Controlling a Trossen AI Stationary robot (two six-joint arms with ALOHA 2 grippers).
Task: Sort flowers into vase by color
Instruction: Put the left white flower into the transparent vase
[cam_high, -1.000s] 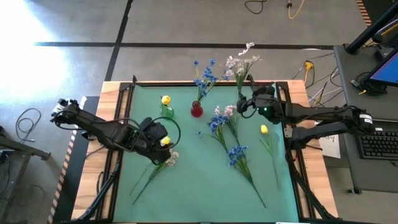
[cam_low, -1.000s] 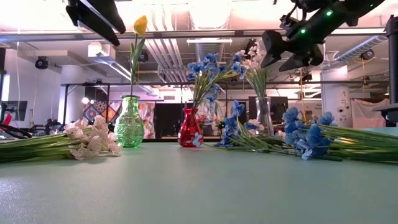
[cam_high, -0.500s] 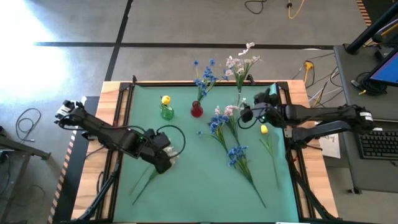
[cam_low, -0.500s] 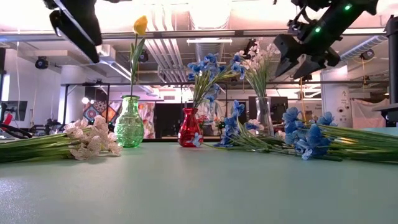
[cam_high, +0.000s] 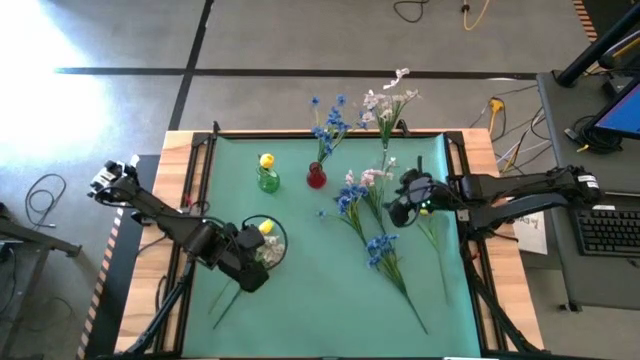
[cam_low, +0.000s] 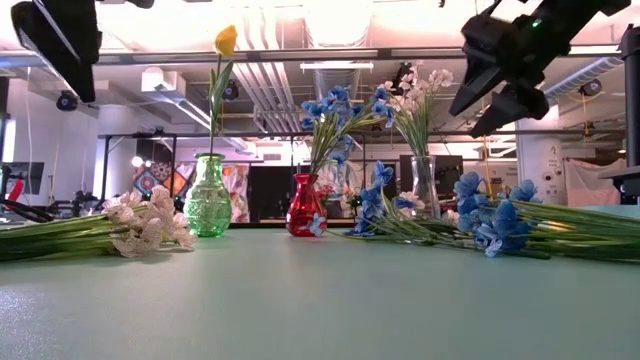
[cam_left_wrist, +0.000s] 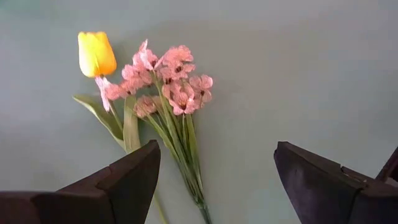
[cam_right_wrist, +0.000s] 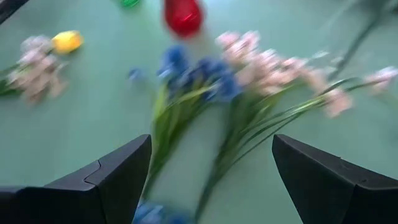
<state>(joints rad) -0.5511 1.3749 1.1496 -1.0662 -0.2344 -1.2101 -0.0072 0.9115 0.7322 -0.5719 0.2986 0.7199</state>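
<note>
A yellow tulip (cam_left_wrist: 96, 54) and a pale pink spray (cam_left_wrist: 168, 81) lie flat on the green mat. My left gripper (cam_high: 256, 262) hovers open above them, its fingers (cam_left_wrist: 124, 180) on either side of their stems and clear of them. My right gripper (cam_high: 398, 203) is open in the air over the mat's right half, facing a loose bunch of blue flowers (cam_right_wrist: 199, 78) and pink flowers (cam_right_wrist: 267, 65) lying on the mat. A green vase (cam_high: 268, 181) holds one yellow tulip, a red vase (cam_high: 316, 178) holds blue flowers, and a clear vase (cam_low: 424, 185) holds pink-white sprays.
More blue flowers (cam_high: 380, 248) with long stems lie toward the near right of the mat. A long green stem (cam_high: 436, 250) lies below the right gripper. The three vases stand in a row toward the far edge. Bare mat (cam_high: 310, 300) lies between the arms near the front.
My left gripper has moved toward the table's near edge and now stands over the tulip and pink spray on the mat. My right gripper has moved from beside the clear vase toward the near edge, to beside the loose bunch. No flower has moved.
</note>
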